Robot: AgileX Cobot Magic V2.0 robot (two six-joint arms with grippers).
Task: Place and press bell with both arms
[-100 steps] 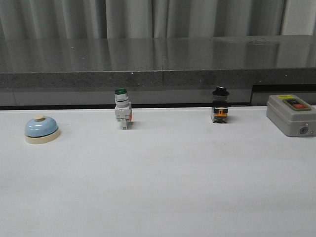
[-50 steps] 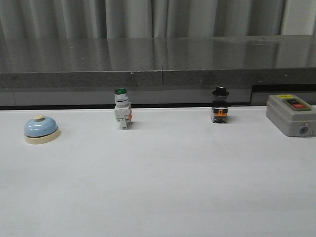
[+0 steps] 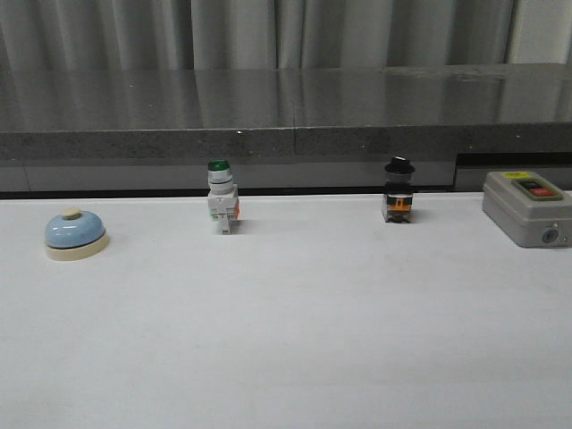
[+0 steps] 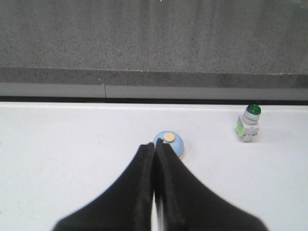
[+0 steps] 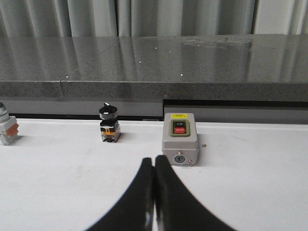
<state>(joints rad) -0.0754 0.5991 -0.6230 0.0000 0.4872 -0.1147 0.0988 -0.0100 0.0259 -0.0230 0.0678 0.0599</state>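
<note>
So the white worktop (image 3: 295, 340) takes up most of the scene, with a dark stone ledge (image 3: 286, 112) running along its far edge. Landmark is the grey switch box (image 3: 527, 208) with ON/OFF buttons at the right end. Both black grippers only show up in the wrist cams: left gripper (image 4: 155, 149) has its fingers pinched together on nothing, right gripper (image 5: 153, 163) same deal. Black-capped switch (image 3: 399, 190) stands left of the box, green-capped switch (image 3: 222, 197) further left. The bell (image 3: 76, 234) sits furthest left from the box, untouched.
</note>
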